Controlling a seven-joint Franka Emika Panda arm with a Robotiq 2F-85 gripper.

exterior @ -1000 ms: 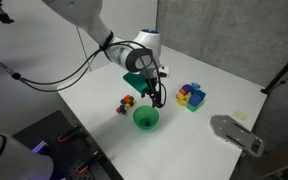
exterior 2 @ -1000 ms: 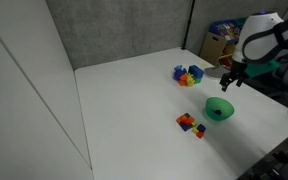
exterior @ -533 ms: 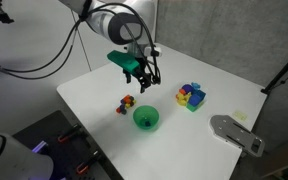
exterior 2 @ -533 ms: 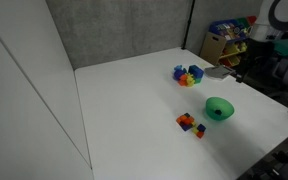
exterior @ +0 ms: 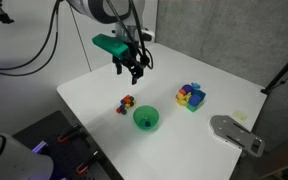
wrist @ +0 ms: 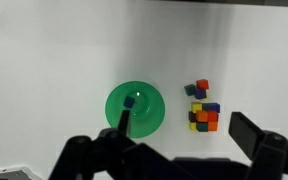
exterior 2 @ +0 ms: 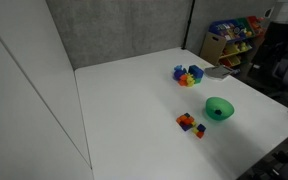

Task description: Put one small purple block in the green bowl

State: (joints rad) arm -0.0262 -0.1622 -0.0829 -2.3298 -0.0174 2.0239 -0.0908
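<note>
**A:** Where was the gripper (exterior: 134, 70), and was it holding anything?

**B:** It hung high above the white table (exterior: 89, 95), off to one side of the green bowl (exterior: 146, 119). In the wrist view its fingers (wrist: 250, 130) stood wide apart, with nothing between them.

**A:** And the purple block (wrist: 129, 99)?

**B:** A tiny cube lay inside the bowl, near its middle. It looked bluish-purple but was too small to be sure. I judged it to be the block, so the job looked done.

**A:** What lay nearby?

**B:** A cluster of tiny mixed cubes (wrist: 203, 112) sat just beside the bowl, clear of its rim, and bigger blocks (exterior: 191, 96) lay farther off. Seen from the wrist, the bowl was below the finger at the picture's left and the cluster nearer the middle of the gap, so any further pick would call for coming straight down there
</note>
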